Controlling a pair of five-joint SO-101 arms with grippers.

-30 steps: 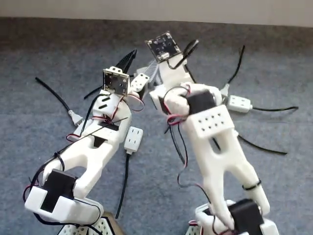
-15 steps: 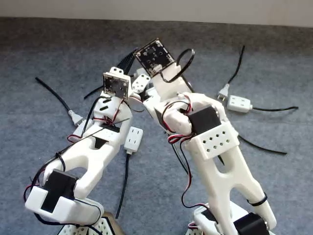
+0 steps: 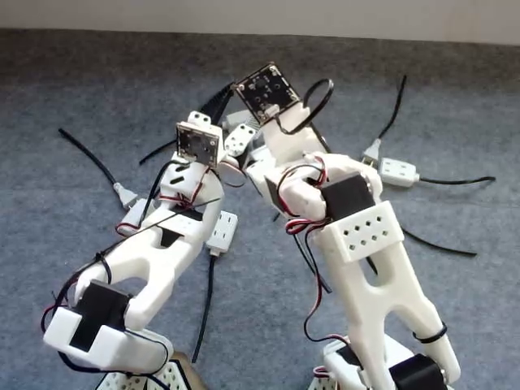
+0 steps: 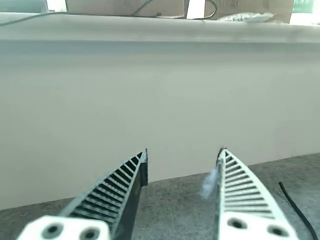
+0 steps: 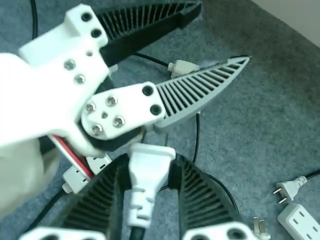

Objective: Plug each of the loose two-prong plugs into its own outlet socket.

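1. Right end effector [image 5: 149, 162]: my fingers are clamped on the white two-prong plug [image 5: 145, 187], held lengthwise between them.
2. Left end effector [image 4: 183, 152]: fingers apart, nothing between; it hangs just beyond the right one's tips.
3. Method, as I judge it: keep the plug square, clear the left fingers, then align the prongs with the white outlet socket [image 3: 222, 230] behind my tips before pressing.
4. Plug: moulded, flat-sided, ribbed neck; prongs hard to make out.

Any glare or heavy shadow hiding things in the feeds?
High view: even light, no glare on the carpet. Left wrist view: bright patches beyond the wall, open left pincer evenly lit. Right wrist view: plug in the right pincer evenly lit, no hard shadows.
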